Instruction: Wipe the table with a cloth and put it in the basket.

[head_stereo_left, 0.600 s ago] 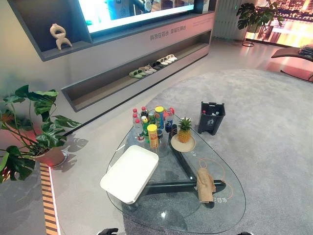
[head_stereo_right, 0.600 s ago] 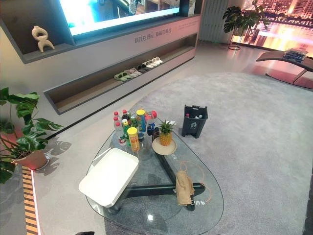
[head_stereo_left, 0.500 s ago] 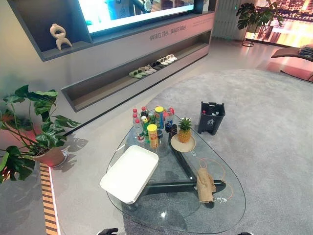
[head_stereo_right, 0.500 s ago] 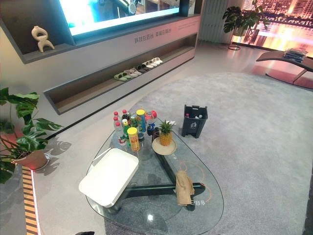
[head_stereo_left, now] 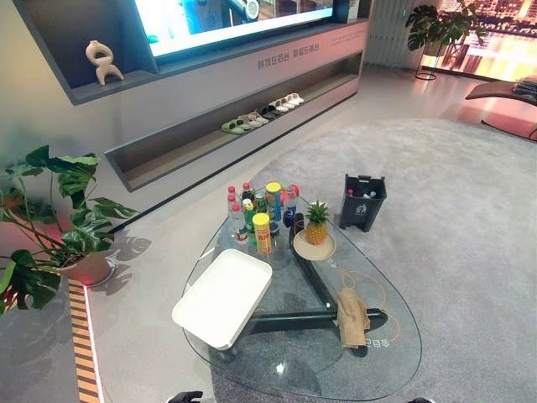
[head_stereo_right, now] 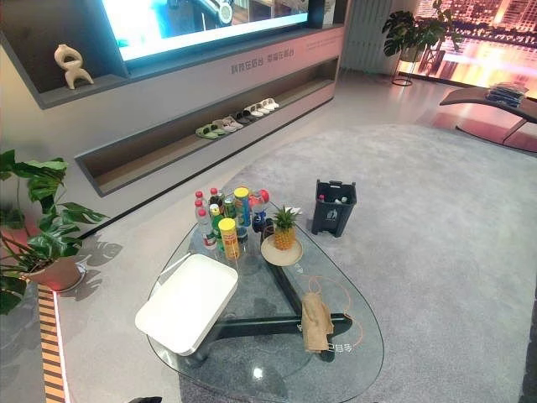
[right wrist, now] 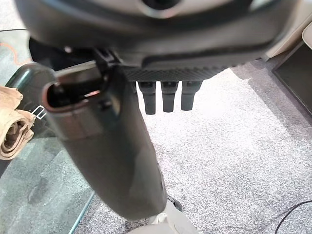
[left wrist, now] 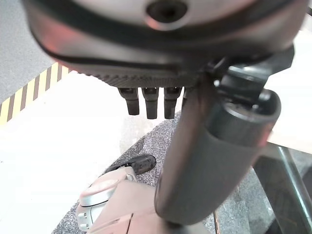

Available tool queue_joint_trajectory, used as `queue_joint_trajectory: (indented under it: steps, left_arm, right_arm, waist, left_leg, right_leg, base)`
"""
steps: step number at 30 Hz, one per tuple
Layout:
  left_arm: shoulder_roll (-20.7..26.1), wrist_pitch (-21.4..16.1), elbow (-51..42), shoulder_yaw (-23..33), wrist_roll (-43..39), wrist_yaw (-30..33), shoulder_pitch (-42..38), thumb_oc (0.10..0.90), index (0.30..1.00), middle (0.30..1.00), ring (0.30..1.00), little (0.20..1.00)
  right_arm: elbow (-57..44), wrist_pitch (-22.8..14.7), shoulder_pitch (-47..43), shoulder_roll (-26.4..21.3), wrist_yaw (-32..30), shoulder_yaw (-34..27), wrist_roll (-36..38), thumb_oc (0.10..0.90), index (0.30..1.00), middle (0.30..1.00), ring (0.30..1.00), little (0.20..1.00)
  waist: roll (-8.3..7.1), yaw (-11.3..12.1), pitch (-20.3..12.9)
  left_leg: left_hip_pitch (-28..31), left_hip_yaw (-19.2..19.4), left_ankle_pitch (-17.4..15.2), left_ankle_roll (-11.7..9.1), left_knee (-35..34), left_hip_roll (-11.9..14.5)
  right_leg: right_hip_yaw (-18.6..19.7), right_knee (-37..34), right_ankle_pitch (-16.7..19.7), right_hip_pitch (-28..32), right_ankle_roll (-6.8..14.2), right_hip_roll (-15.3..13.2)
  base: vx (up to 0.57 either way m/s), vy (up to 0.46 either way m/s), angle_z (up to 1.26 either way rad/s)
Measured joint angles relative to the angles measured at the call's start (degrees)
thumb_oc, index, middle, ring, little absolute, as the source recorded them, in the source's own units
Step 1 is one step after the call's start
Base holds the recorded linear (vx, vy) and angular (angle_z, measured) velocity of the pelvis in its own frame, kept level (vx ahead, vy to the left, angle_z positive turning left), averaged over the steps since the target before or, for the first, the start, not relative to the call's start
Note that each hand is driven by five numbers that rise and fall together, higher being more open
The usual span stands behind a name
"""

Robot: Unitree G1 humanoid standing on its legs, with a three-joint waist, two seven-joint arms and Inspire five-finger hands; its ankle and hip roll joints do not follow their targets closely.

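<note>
Cloth (head_stereo_left: 351, 316), tan and crumpled, lies on my glass bench (head_stereo_left: 394, 357) near its right edge, with white print just beside it too small to read. A white tray (head_stereo_left: 223, 295) sits at the left, bottles (head_stereo_left: 260, 211) and a pineapple (head_stereo_left: 316, 223) further back. A dark basket (head_stereo_left: 363, 201) stands on the carpet beyond. From my left wrist, my left hand (left wrist: 151, 100) hangs with fingers relaxed, holding nothing. From my right wrist, my right hand (right wrist: 165, 95) is likewise slack and empty, the cloth off to one side on the glass
</note>
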Motion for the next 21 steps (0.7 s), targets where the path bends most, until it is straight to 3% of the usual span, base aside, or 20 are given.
queue_joint_trajectory:
  steps: [21]
  left_arm:
    - [0.0, 0.0, 0.0, 0.2, 0.1, 0.0, 0.0, 0.8, 0.9, 0.9, 0.9, 0.9]
  right_arm:
    - [0.4, -0.3, 0.0, 0.0, -0.2, 0.0, 0.0, 0.8, 0.9, 0.9, 0.9, 0.9]
  waist:
    - [0.06, 0.0, 0.0]
  left_leg:
    - [0.0, 0.0, 0.0, 0.0, 0.0, 0.0]
  right_leg:
    - [0.0, 0.0, 0.0, 0.1, 0.0, 0.0]
  base:
    - [0.0, -0.001, 0.0]
